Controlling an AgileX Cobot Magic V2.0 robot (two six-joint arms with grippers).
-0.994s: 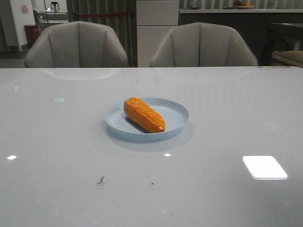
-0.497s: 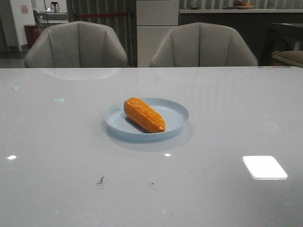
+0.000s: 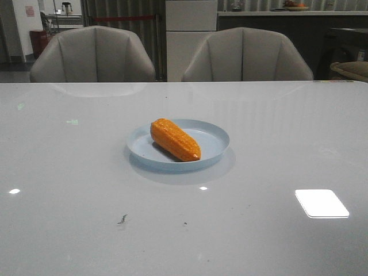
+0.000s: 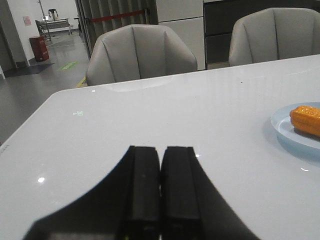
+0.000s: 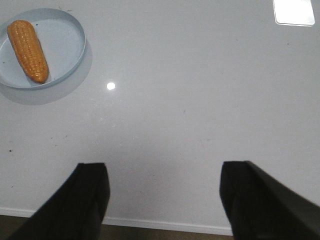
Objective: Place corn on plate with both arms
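Glossy white table before me, reflecting ceiling lights, including one bright rectangular patch toward my right. A pale-blue plate rests directly on it near the centre, casting a soft shadow toward me. A small dark mark and faint specks sit on the near surface.

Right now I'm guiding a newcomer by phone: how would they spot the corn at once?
On the glossy white table, near its middle, sits a round pale-blue plastic plate. The bumpy orange toy corn cob lies on its left half, the only brightly coloured thing on the table.
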